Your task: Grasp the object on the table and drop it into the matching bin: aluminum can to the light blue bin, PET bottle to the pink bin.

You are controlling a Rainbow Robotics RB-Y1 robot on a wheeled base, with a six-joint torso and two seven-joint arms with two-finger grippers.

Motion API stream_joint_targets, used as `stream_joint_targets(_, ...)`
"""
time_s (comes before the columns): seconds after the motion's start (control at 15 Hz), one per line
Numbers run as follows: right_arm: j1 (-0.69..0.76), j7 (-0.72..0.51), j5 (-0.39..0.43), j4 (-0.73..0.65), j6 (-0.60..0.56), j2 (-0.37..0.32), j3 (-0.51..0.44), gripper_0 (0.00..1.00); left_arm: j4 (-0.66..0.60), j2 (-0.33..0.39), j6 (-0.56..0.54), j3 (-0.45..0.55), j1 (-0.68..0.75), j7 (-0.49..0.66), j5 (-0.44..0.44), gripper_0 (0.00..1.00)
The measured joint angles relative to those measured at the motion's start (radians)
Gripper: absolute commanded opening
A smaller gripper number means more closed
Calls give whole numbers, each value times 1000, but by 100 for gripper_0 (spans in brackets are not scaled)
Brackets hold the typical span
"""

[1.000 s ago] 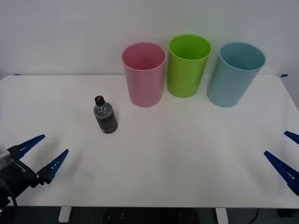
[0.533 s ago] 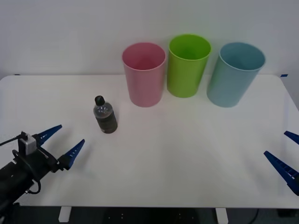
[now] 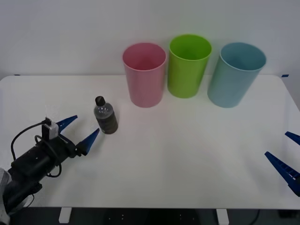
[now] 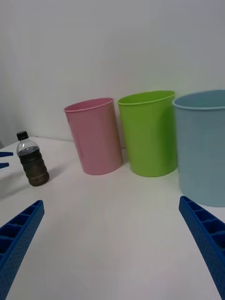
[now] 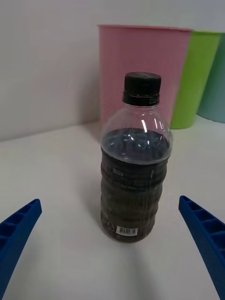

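A lime green bin (image 3: 189,65) stands upright in the row of bins, before a plain white wall (image 3: 70,33).

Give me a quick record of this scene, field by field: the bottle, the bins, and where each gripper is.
bottle: PET bottle upright on the table, black cap on, not held
bins: pink bin, lime green bin, light blue bin in a row at the far side
nearest bin to bottle: pink bin
left gripper: left gripper open, just short of the bottle, fingers pointing at it
right gripper: right gripper open, at the table's right edge, far from the bottle
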Motion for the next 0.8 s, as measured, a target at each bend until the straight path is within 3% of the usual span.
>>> stream_joint_targets(0.4, 0, 0, 0, 0, 0, 0, 0, 100, 164, -2, 9, -6, -149, -12, -65, 100)
stream_joint_targets(0.8, 0, 0, 0, 0, 0, 0, 0, 100, 226, -18, 30, -19, -220, -11, -97, 100)
